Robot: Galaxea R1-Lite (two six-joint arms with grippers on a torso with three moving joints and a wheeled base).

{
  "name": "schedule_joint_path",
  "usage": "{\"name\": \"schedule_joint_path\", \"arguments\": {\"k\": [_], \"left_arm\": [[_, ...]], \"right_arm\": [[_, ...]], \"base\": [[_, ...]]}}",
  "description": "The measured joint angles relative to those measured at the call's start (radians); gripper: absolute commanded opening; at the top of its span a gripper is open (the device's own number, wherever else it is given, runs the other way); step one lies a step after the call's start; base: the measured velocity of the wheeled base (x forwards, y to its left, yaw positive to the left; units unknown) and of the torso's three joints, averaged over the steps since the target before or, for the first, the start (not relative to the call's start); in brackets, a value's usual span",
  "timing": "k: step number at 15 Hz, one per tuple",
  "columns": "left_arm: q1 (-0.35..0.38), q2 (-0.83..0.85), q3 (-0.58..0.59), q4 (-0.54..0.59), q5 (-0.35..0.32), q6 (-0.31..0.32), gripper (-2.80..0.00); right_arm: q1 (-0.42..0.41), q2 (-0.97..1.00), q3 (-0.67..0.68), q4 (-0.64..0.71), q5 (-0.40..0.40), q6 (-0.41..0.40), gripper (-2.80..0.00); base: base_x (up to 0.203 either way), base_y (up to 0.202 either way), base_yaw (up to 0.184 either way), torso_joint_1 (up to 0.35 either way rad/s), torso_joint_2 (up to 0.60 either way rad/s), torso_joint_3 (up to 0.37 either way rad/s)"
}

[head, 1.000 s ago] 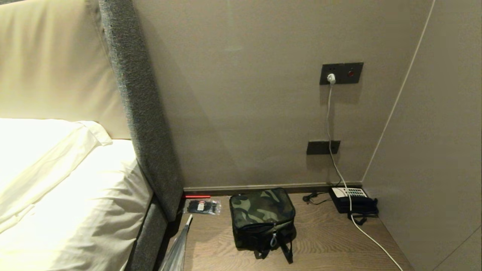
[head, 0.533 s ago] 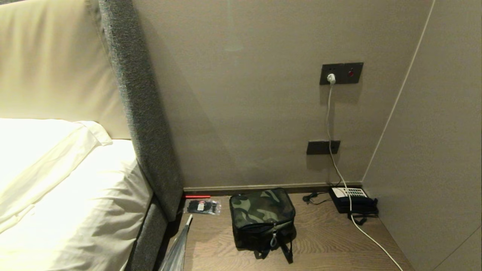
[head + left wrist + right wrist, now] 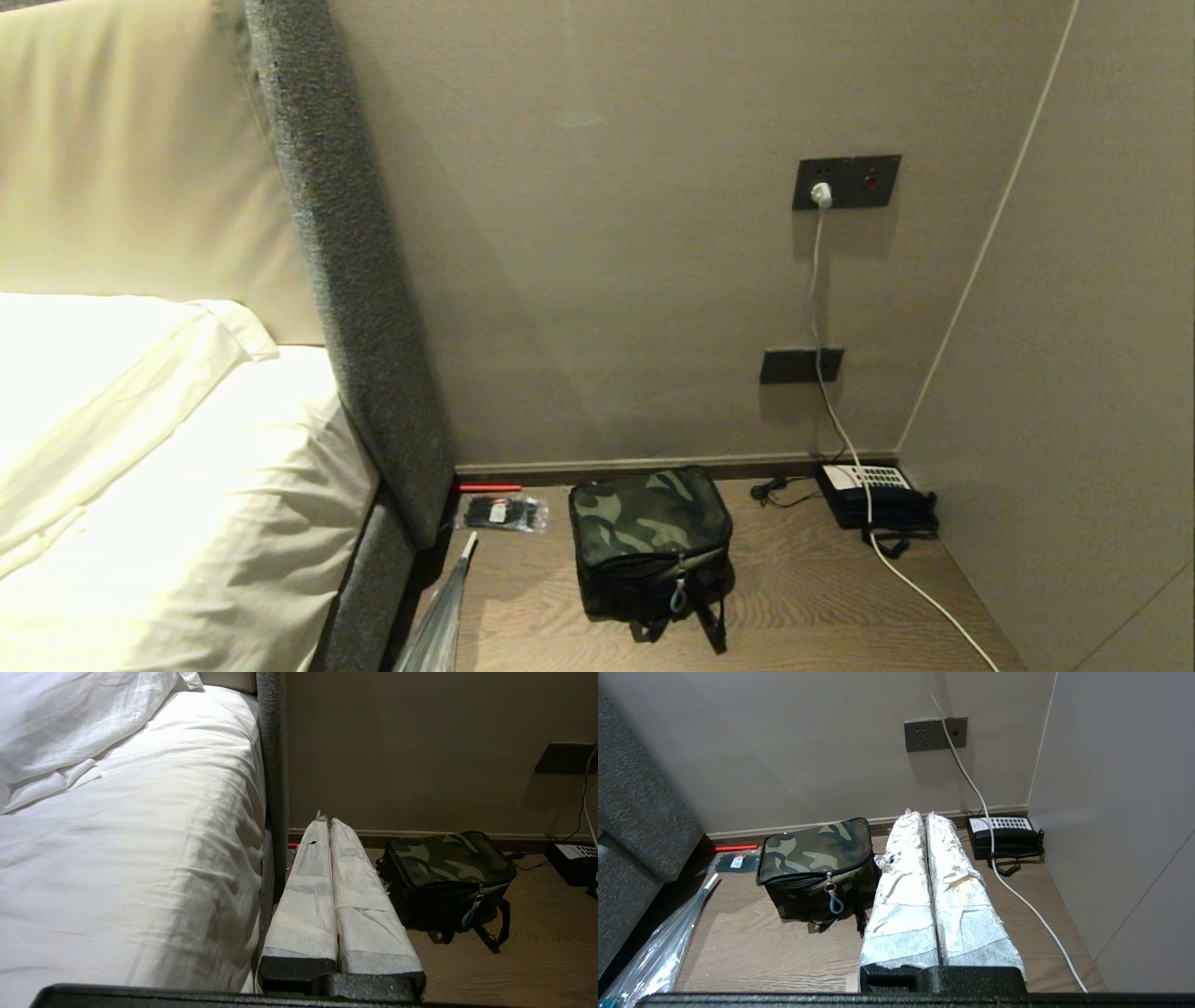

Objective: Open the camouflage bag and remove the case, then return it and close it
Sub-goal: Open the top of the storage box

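Bag point(image 3: 651, 546) sits zipped shut on the wooden floor point(image 3: 822, 597), camo lid up. Its long axis runs left to right, along the wall; the zipper pull point(image 3: 679, 592) hangs on the near face, pointing at the robot, and straps trail off that same face. Case not visible.

Left tool point(image 3: 330, 823): padded fingers pressed together, nothing held, hanging level short of the bag, which lies just beyond and beside its tip, away from the bed point(image 3: 140, 826).

Right tool point(image 3: 923, 815): fingers also together, empty, pointing at the wall. The bag is close beside it on one flank; the phone point(image 3: 1004, 836) and white cable point(image 3: 1017, 896) lie on the other flank. Packet of ties point(image 3: 504, 512) and red pen point(image 3: 489, 487) lie past the bag, near the headboard.
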State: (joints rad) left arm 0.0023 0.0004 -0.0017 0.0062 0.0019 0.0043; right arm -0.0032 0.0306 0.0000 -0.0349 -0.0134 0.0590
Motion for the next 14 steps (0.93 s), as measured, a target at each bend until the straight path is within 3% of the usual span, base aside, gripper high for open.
{"name": "schedule_joint_path", "arguments": {"k": [14], "left_arm": [[0.0, 0.0, 0.0, 0.0, -0.001, 0.0, -2.8]], "right_arm": [[0.0, 0.0, 0.0, 0.0, 0.0, 0.0, -2.8]], "base": [[0.0, 0.0, 0.0, 0.0, 0.0, 0.0]]}}
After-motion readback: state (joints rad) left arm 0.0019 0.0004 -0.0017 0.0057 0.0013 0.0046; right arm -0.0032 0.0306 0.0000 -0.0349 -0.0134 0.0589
